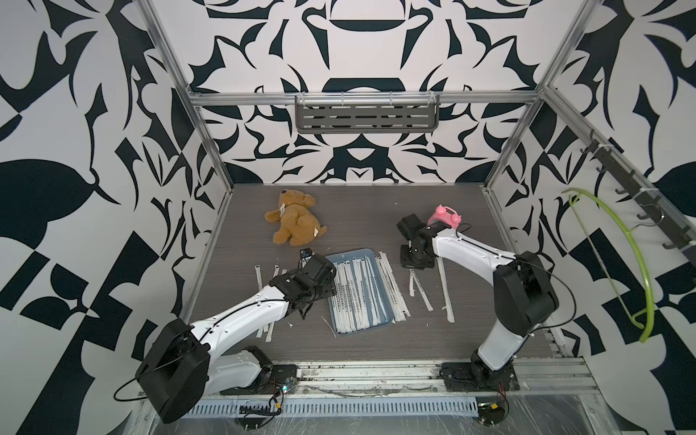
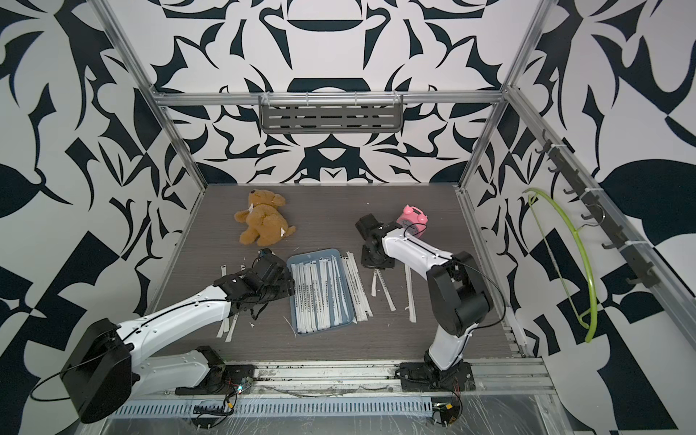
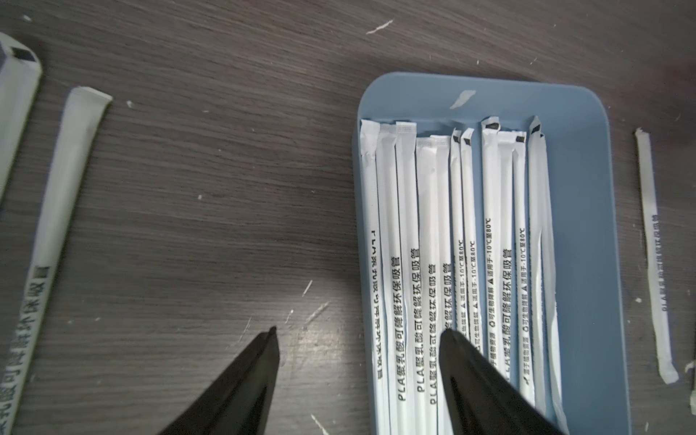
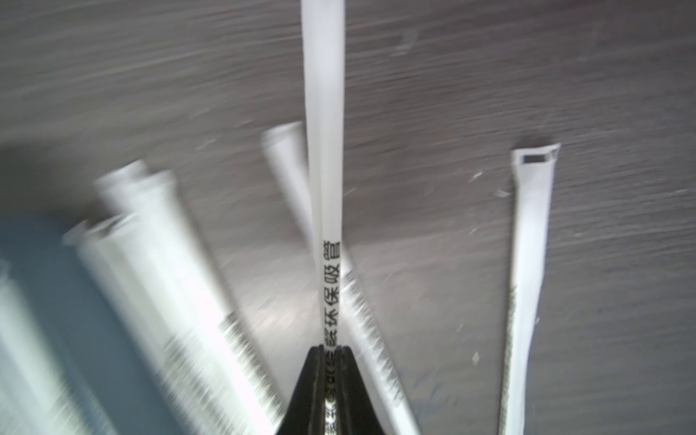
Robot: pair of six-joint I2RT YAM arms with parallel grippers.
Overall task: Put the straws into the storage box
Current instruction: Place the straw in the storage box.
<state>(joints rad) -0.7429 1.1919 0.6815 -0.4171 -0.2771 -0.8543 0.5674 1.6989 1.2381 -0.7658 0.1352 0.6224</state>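
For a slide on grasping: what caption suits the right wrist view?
Right pincer shut on one wrapped straw, loose straws lying on the table beside the blue-grey storage box.

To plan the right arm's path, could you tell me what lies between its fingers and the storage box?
Several loose straws lie side by side along the rim of the storage box, short of the right gripper; both top views show them.
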